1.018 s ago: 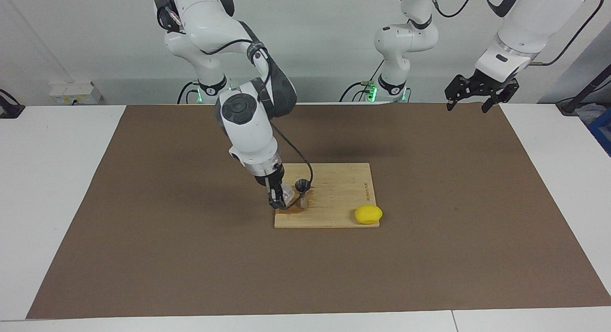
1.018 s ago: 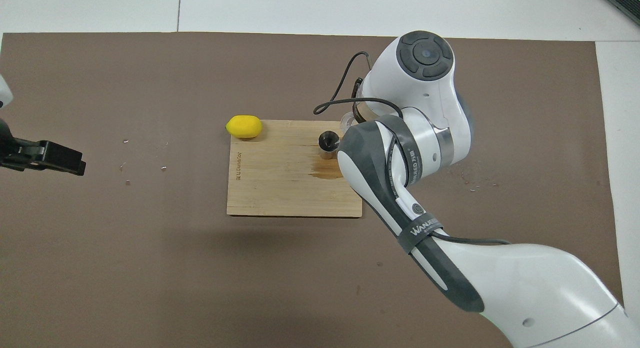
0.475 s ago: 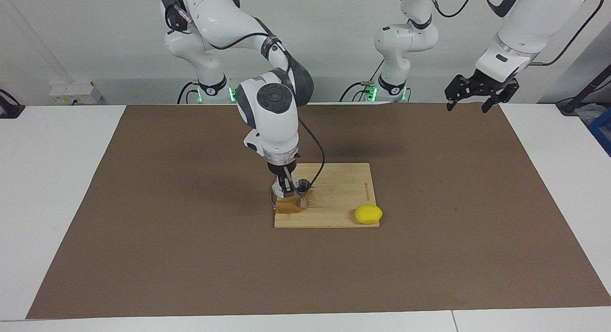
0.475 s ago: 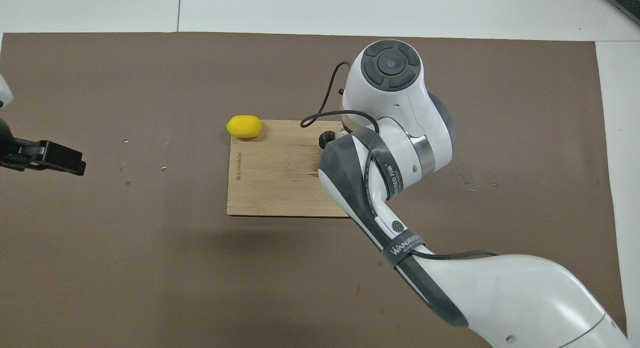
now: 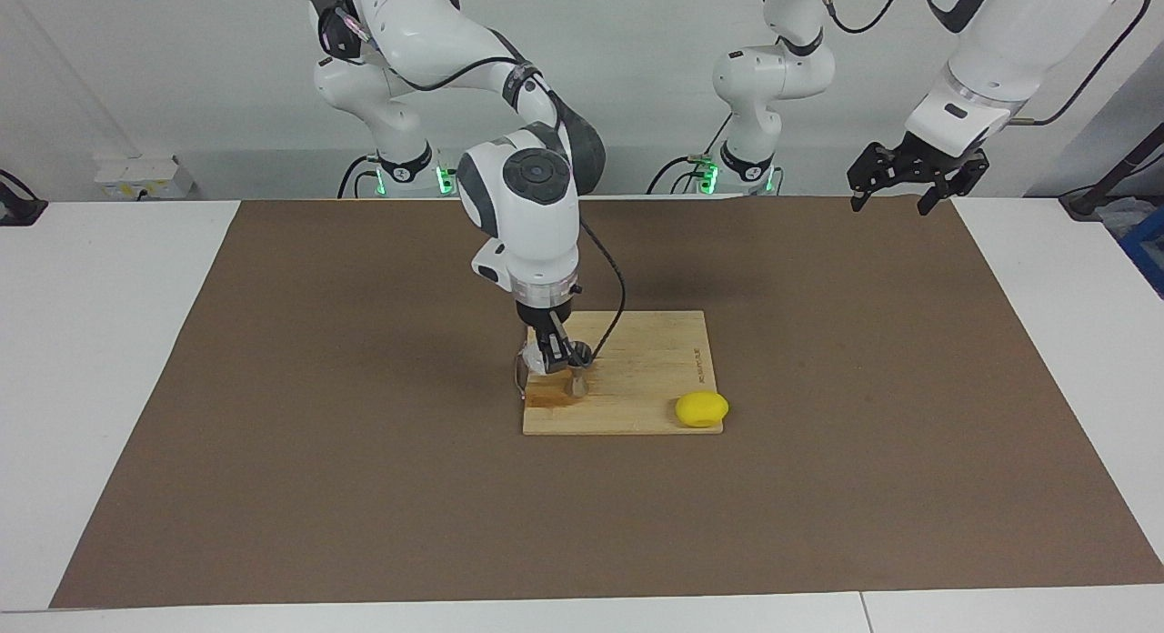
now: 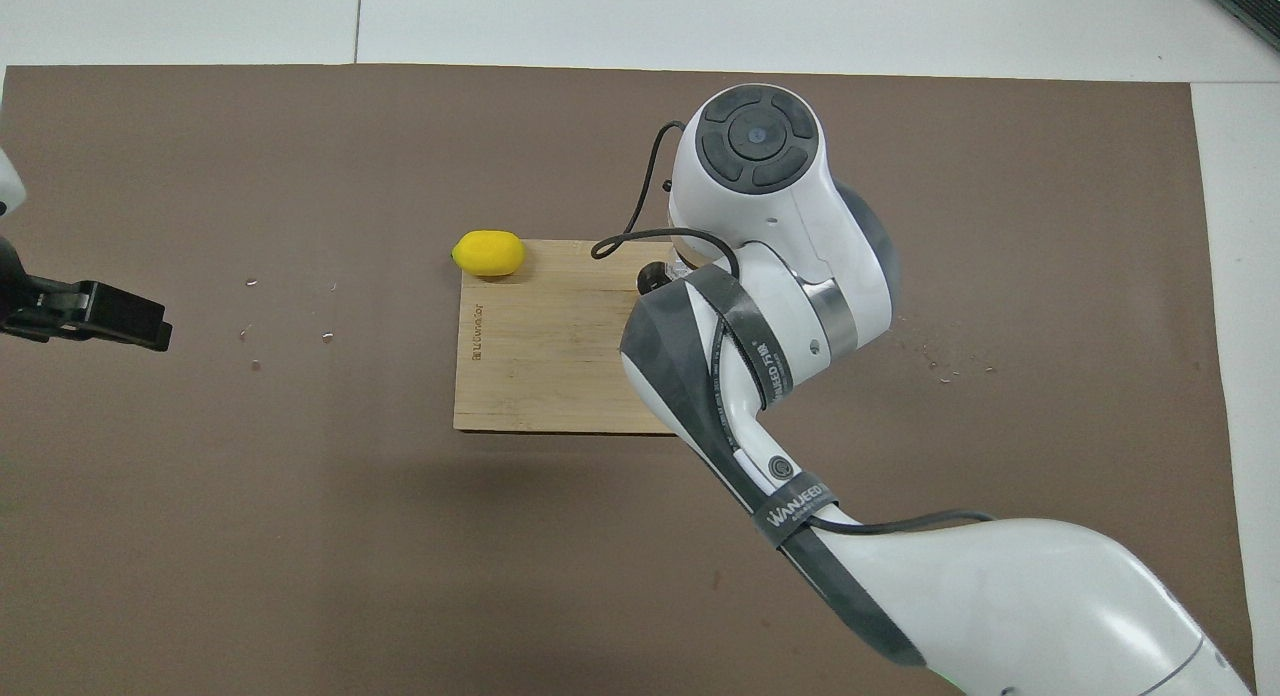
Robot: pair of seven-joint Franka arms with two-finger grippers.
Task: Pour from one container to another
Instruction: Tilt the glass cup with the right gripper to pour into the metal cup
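Facing view: right claw (image 5: 546, 356) at frame centre, clamped on the clear cup (image 5: 533, 360), cup about level with the steel jigger's (image 5: 576, 367) mouth and just beside it on the cutting board (image 5: 646, 378). Left claw (image 5: 914, 178) upper right, spread, empty, waiting.
Overhead view: arm hides the cup; jigger (image 6: 653, 274) rim peeks out at frame centre.

My right arm (image 6: 760, 306) hangs over the right-arm end of the board (image 5: 637, 378), blocking any way down to the cup (image 5: 535, 360) and jigger (image 5: 575, 367) there. The lemon (image 5: 701, 409) sits at the board's corner toward the left arm's end. Between lemon and jigger the board lies bare. The mat (image 5: 864, 415) around it is open; my left gripper (image 5: 914, 180) waits over its edge.
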